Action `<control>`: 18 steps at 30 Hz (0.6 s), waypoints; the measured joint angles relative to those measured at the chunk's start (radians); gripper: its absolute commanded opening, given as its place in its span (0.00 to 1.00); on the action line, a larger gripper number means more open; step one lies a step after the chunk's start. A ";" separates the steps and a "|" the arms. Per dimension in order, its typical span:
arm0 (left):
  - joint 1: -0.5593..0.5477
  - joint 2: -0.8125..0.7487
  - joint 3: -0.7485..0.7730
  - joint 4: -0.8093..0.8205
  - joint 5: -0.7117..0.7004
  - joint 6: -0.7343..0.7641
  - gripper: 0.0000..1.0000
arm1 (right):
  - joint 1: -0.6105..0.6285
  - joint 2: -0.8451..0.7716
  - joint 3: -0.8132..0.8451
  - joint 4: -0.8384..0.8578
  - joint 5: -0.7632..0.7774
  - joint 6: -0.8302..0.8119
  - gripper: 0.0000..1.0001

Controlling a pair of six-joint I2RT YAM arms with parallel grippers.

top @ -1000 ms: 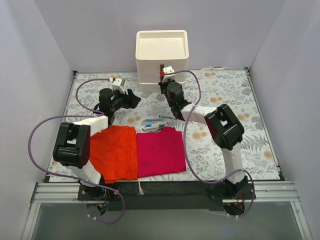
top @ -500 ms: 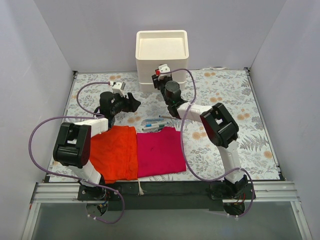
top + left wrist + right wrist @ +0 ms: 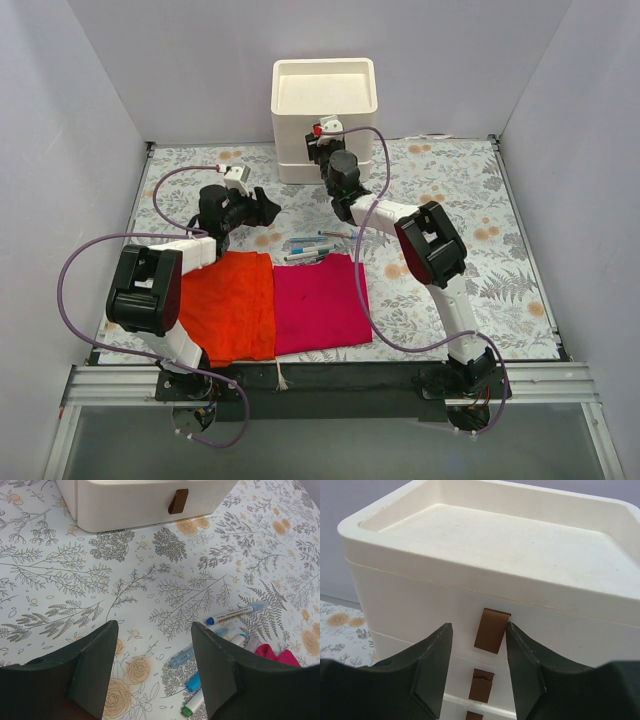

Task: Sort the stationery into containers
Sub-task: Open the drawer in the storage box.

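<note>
Task is barely begun, by my read: nothing sorted yet. The drawer unit (image 3: pixel 325 120) sits at the far edge of the table (image 3: pixel 520 230), approx mid-width, and in the right wrist view all three drawer fronts look flush w/ the body, i.e. shut. Its tray top shows nothing in it. The pens (image 3: pixel 310 248) lie loose in a small cluster nr the table ctr, just beyond the far edge of the magenta cloth (image 3: pixel 320 300), w/ the orange cloth (image 3: pixel 230 305) beside it toward the left edge. None are in a drawer or a gripper. The right gripper (image 3: pixel 479 632) is up at the unit's front, jaws parted to a narrow gap w/ one finger either side of the top pull tab (image 3: pixel 491 630). It's not pinched yet: a sliver of gap shows on one side, and the other finger is at or touching the tab's edge. So the step in hand looks like opening the top drawer. The left gripper (image 3: pixel 154 627) hangs wide open and holds nothing, over bare table btwn the unit and the pens, the nearest being a light-blue pen (image 3: pixel 232 615). Left to do: pull a drawer, then carry each pen over (the smaller stationery bits I can't make out in these views), so basically everything.
</note>
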 measured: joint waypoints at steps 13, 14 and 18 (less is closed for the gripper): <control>0.014 0.010 0.015 -0.001 0.002 -0.001 0.60 | -0.017 0.034 0.063 -0.015 0.027 0.034 0.01; 0.016 0.013 0.019 -0.001 0.004 -0.001 0.60 | -0.017 0.033 0.061 -0.014 0.026 0.034 0.01; 0.017 0.024 0.027 0.000 0.008 -0.004 0.60 | -0.015 -0.011 -0.015 -0.016 0.011 0.034 0.01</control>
